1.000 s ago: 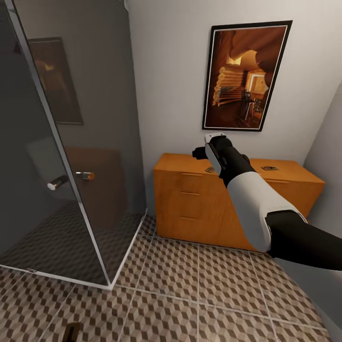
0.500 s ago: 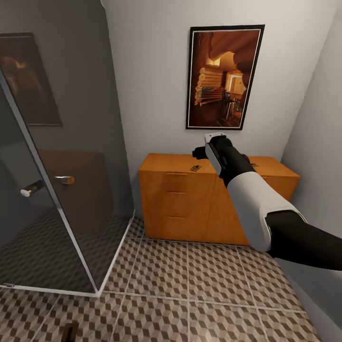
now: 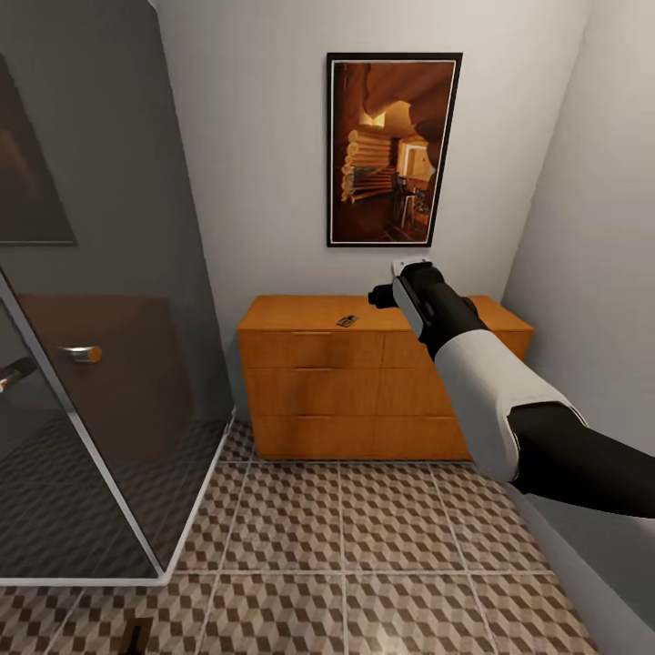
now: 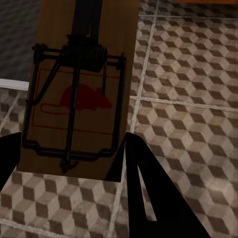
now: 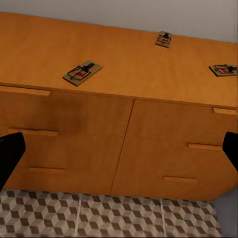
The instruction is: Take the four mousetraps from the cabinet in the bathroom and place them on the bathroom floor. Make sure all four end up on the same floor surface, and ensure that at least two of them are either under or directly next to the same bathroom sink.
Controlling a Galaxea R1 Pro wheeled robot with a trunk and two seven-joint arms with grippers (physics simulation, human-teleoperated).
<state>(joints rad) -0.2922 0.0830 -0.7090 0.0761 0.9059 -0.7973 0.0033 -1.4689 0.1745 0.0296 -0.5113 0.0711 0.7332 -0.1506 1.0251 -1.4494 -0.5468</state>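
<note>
In the left wrist view my left gripper (image 4: 72, 144) is shut on a mousetrap (image 4: 79, 99), a brown board with a dark wire spring and a red mouse mark, held above the bathroom floor (image 4: 188, 99). The orange-brown cabinet (image 3: 364, 391) stands against the far wall. One mousetrap (image 3: 347, 320) lies on its top in the head view. The right wrist view has three mousetraps on the cabinet (image 5: 124, 134) top: one on the left (image 5: 82, 73), one far back (image 5: 164, 39), one on the right (image 5: 223, 70). My right gripper (image 3: 393, 293) hovers open in front of the cabinet, its fingers (image 5: 10, 153) wide apart.
A glass shower enclosure (image 3: 100, 364) with a metal frame and door knob (image 3: 82, 353) takes up the left side. A framed painting (image 3: 393, 150) hangs above the cabinet. A grey wall (image 3: 591, 273) closes in on the right. Patterned tiles (image 3: 364, 546) run between me and the cabinet.
The camera has swung right: cabinet, painting and shower glass have shifted left in the picture. Both arms keep the same pose, the left still holding its mousetrap.
</note>
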